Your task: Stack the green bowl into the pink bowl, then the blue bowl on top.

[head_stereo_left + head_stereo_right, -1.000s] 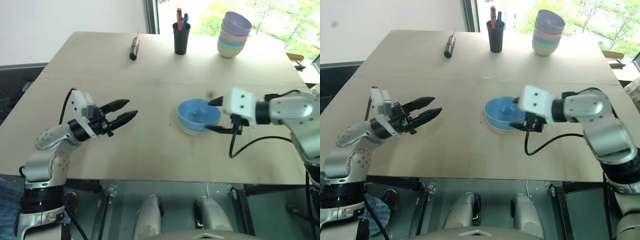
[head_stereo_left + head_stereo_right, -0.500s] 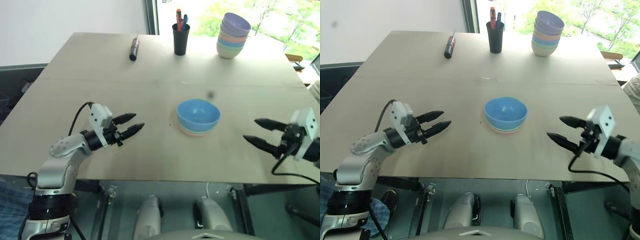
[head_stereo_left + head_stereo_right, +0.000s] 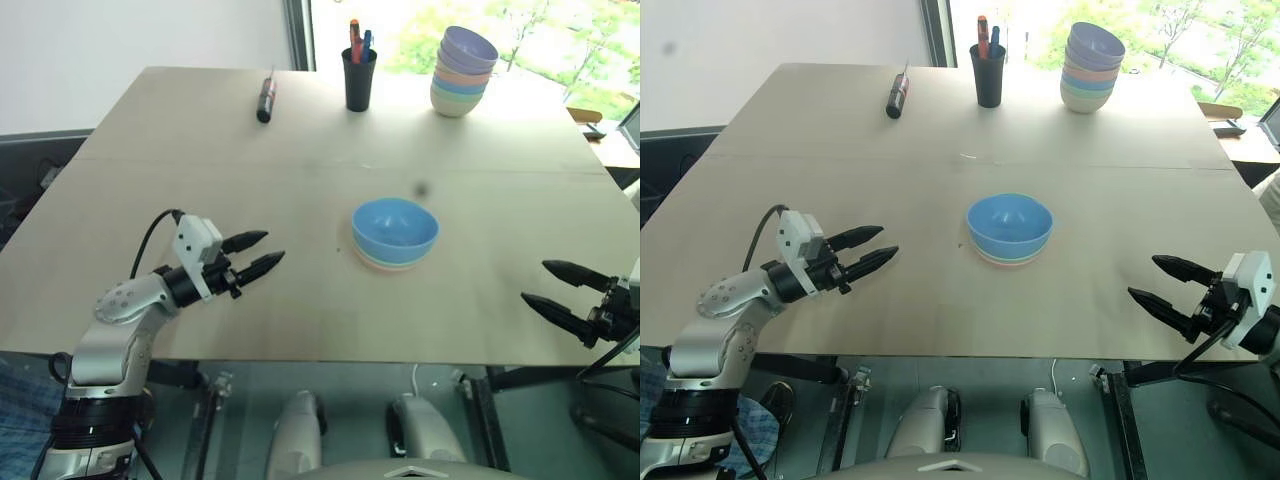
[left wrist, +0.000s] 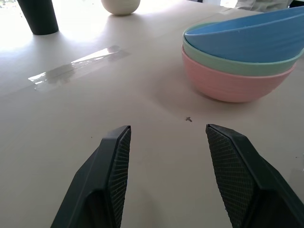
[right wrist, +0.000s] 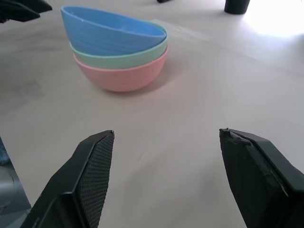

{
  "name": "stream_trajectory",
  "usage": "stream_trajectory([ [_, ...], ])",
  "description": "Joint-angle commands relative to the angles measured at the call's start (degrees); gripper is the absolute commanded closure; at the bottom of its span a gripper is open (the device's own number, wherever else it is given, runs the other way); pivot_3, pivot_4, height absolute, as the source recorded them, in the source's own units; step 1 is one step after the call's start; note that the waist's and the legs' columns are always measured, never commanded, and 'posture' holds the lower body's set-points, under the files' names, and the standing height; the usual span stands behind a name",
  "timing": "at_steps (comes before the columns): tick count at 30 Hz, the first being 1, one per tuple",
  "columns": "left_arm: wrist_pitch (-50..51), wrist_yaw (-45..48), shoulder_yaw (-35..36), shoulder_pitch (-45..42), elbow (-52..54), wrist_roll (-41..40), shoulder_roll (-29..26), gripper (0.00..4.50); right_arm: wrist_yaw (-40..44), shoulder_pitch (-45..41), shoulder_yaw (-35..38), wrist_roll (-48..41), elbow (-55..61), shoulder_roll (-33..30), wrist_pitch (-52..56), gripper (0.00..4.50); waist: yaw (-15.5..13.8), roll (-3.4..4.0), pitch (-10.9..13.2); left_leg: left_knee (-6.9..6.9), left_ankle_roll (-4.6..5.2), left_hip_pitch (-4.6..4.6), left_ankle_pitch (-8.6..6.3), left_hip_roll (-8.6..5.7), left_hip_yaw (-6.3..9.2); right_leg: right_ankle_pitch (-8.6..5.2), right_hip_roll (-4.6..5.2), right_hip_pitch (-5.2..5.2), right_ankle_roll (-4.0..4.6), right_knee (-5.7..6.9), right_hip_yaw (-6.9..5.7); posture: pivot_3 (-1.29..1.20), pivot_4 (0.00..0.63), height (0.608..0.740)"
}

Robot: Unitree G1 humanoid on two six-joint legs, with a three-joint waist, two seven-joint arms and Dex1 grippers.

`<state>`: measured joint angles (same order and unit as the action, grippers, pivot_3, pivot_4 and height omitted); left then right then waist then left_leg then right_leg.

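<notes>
Left hand (image 3: 256,253) hovered low over the worktop (image 3: 300,130) at about 9 o'clock from the stack, fingers partly apart, nothing held. Right hand (image 3: 1168,285) hovered at about 4 o'clock from the stack, near the worktop's front edge, fingers wide, nothing held. Blue bowl (image 5: 109,35) sat nested in green bowl (image 5: 128,58), green nested in pink bowl (image 5: 121,76), mid-worktop. Both hands stood well apart from the stack.

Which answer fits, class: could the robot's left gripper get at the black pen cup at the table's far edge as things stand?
Probably not without stepping closer: the left gripper hangs open near the table's front edge, while the black pen cup stands far across.
</notes>
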<state>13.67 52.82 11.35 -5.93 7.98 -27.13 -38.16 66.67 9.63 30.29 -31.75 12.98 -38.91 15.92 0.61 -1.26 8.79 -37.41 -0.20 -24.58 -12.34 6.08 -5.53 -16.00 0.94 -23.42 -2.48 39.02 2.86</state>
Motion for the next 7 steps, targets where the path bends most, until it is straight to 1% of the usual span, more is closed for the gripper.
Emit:
stream_trajectory([
  [1,-2.78,0.36,2.34,0.67,1.43,-0.12,-0.36,1.83,-0.43,-0.58,1.38,-2.06,1.31,-1.32,-0.98,0.79,-0.01,0.00,0.00,0.00,0.00,0.00,0.00,0.00,0.01,0.00,0.00,0.00,0.00,0.00,-0.01,0.00,0.150,0.740],
  [7,-4.30,0.13,1.75,0.55,1.28,0.64,-0.29,1.83,-1.13,-0.88,0.59,-2.22,0.70,-1.80,-1.71,0.79,-0.04,0.00,0.00,0.00,0.00,0.00,0.00,0.00,0.01,0.00,0.00,0.00,0.00,0.00,-0.01,0.00,0.150,0.740],
])
